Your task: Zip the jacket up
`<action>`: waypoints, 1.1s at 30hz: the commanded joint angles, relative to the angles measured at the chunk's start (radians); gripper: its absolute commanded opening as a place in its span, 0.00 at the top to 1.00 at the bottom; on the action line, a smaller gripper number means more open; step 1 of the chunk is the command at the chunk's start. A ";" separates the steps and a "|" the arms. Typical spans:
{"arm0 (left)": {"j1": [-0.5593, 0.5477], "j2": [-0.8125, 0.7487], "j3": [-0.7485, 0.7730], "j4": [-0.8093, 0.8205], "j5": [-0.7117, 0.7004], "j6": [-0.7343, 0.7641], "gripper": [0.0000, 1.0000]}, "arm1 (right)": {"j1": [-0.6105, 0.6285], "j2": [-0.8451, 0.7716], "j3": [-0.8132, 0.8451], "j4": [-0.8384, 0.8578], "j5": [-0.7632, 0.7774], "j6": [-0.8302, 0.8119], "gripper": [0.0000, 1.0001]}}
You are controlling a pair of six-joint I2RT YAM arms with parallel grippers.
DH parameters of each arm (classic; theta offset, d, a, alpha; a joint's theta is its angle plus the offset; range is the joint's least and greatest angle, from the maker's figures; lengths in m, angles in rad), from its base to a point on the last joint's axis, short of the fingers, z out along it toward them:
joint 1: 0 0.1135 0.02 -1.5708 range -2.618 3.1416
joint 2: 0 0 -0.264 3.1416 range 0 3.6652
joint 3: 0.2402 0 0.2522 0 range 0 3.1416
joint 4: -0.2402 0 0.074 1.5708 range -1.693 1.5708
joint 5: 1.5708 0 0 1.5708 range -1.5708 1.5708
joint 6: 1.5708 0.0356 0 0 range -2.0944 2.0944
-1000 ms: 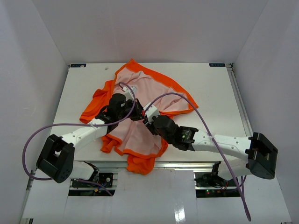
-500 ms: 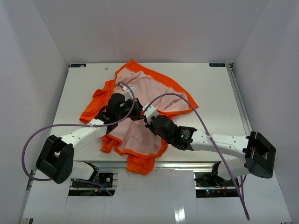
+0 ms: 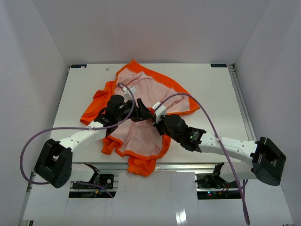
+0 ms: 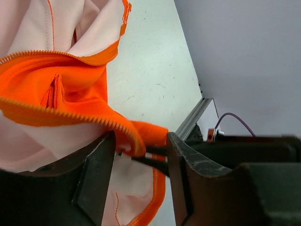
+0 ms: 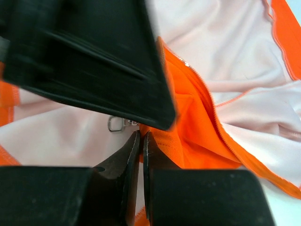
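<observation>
Right jaws: together, pinched on the zip edge of the small bright-orange soft fabric jacket (image 5: 188, 117), just beside its small metal ring pull (image 5: 115, 124). Left jaws: apart, the toothed orange zip edge running between them, not clamped. Both sets of jaws meet tip to tip there. Jacket lies open and crumpled, pale pink lining up, mid white bench (image 3: 216, 94), hem hanging over the near edge.

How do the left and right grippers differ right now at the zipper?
The left gripper has its jaws apart, with the jacket's toothed zipper edge running between them. The right gripper has its jaws shut, tips at the orange edge beside the metal pull. Both meet over the jacket's middle, facing each other.
</observation>
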 commanded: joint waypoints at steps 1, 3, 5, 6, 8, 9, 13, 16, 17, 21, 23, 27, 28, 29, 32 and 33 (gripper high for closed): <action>0.019 -0.079 0.001 -0.031 -0.042 0.052 0.26 | -0.109 -0.093 -0.099 0.151 -0.196 0.056 0.92; 0.046 -0.103 -0.005 -0.044 -0.041 0.062 0.21 | -0.161 -0.137 -0.133 0.190 -0.275 0.063 0.92; 0.072 -0.123 -0.014 -0.054 -0.047 0.069 0.17 | -0.204 -0.172 -0.157 0.207 -0.333 0.068 0.92; 0.087 -0.135 -0.022 -0.054 -0.048 0.070 0.17 | -0.216 -0.183 -0.163 0.216 -0.383 0.073 0.92; 0.106 -0.155 -0.038 -0.056 -0.048 0.076 0.17 | -0.247 -0.194 -0.172 0.241 -0.466 0.082 0.92; 0.110 -0.166 -0.048 -0.058 -0.050 0.081 0.18 | -0.252 -0.195 -0.174 0.257 -0.496 0.091 0.92; 0.112 -0.221 -0.135 -0.022 -0.011 0.100 0.29 | -0.287 -0.179 -0.165 0.283 -0.597 0.109 0.92; 0.110 -0.265 -0.226 0.043 0.018 0.096 0.46 | -0.323 -0.178 -0.174 0.321 -0.689 0.141 0.92; 0.110 -0.282 -0.271 0.056 0.023 0.092 0.51 | -0.331 -0.183 -0.175 0.337 -0.711 0.147 0.92; 0.110 -0.322 -0.405 0.100 -0.002 0.073 0.71 | -0.357 -0.202 -0.166 0.359 -0.772 0.165 0.92; 0.110 -0.336 -0.477 0.153 -0.032 0.059 0.77 | -0.365 -0.212 -0.162 0.359 -0.791 0.171 0.92; 0.110 -0.266 -0.579 0.332 -0.029 -0.001 0.99 | -0.378 -0.235 -0.185 0.396 -0.860 0.198 0.92; 0.105 -0.204 -0.589 0.398 -0.023 -0.007 1.00 | -0.380 -0.244 -0.195 0.403 -0.862 0.200 0.92; 0.099 -0.143 -0.596 0.465 -0.018 -0.010 1.00 | -0.382 -0.253 -0.203 0.409 -0.863 0.201 0.92; 0.074 0.011 -0.585 0.629 -0.032 -0.014 1.00 | -0.388 -0.292 -0.229 0.415 -0.848 0.191 0.92; 0.060 0.076 -0.573 0.656 -0.040 -0.016 1.00 | -0.389 -0.303 -0.231 0.413 -0.842 0.187 0.92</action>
